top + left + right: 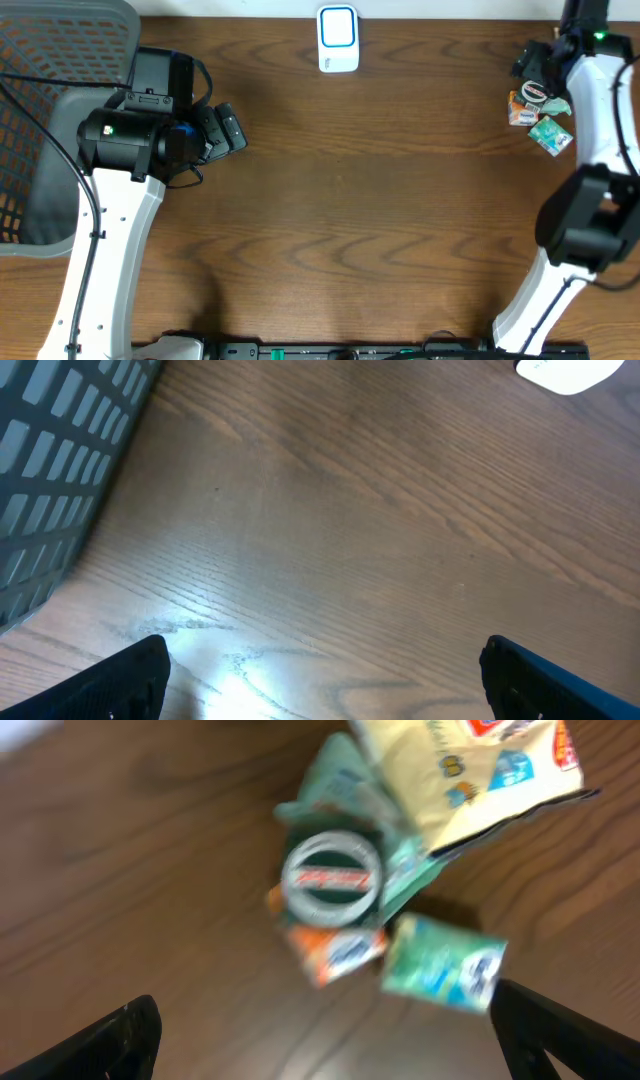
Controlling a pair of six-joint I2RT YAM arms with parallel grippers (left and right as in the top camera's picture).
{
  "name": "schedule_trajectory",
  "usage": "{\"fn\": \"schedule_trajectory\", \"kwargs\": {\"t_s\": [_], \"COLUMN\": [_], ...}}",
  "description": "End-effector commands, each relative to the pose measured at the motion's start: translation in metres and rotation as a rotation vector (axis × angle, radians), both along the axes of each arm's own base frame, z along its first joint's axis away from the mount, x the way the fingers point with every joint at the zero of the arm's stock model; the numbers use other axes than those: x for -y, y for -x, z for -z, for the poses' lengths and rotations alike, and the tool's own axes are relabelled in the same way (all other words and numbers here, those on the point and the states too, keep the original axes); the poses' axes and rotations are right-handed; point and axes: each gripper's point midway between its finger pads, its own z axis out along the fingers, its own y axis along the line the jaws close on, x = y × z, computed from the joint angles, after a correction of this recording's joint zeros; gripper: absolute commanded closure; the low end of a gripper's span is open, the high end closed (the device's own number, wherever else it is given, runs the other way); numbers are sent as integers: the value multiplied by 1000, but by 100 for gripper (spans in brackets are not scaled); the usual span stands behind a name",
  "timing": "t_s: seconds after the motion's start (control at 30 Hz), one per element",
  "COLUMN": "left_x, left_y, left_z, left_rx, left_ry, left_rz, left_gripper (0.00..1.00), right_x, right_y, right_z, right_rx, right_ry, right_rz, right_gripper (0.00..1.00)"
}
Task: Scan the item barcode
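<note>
Right end effector (325,1025) spread wide over a heap of goods, left end effector (325,672) spread wide too, both empty.
The heap lies at the far right of the table (380,200): a dark green box on an orange packet (335,952), a green packet (445,965) just beside it, a yellow bag (470,770) behind. The right fingers touch none of them. The white scanner (338,39) stands at the table's far edge, well apart.
</note>
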Motion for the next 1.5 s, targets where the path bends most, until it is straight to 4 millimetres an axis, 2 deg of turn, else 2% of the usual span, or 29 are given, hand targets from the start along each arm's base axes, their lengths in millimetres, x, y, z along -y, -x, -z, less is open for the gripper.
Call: {"fn": "schedule_trajectory", "kwargs": {"t_s": [0.0,0.03,0.07,0.2,0.23,0.3,0.4,0.57,0.67,0.73,0.87,1.07,1.17,1.47], "left_x": [-2,-2,-2,-2,-2,-2,-2,-2,-2,-2,-2,-2,-2,-2], "left_y": [0,0,0,0,0,0,0,0,0,0,0,0,0,0], "left_z": [-4,-4,-4,-4,-4,-4,-4,-4,-4,-4,-4,-4,-4,-4], "left_rx": [11,11,11,11,11,11,11,11,11,11,11,11,11,11], "left_ry": [-10,-10,-10,-10,-10,-10,-10,-10,-10,-10,-10,-10,-10,-10], "left_rz": [-1,-1,-1,-1,-1,-1,-1,-1,-1,-1,-1,-1,-1,-1], "left_gripper": [2,2,2,2,2,2,2,2,2,3,2,2,2,2], "right_x": [-43,-52,-59,-84,-91,-101,-126,-166,-181,-187,-183,-181,-179,-177], "right_y": [21,34,49,102,116,132,161,205,227,242,263,281,289,292], "right_z": [-112,-138,-152,-188,-195,-201,-206,-188,-176,-166,-146,-112,-101,-98], "right_rx": [241,285,296,296,293,288,297,330,377,428,465,362,303,286], "right_ry": [-126,-141,-146,-135,-124,-111,-95,-107,-115,-119,-119,-128,-130,-125], "right_rz": [-123,-148,-159,-199,-213,-231,-292,-406,-468,-499,-504,-505,-503,-503], "right_gripper": [1,1,1,1,3,5,7,7,6,1,1,1,1,1]}}
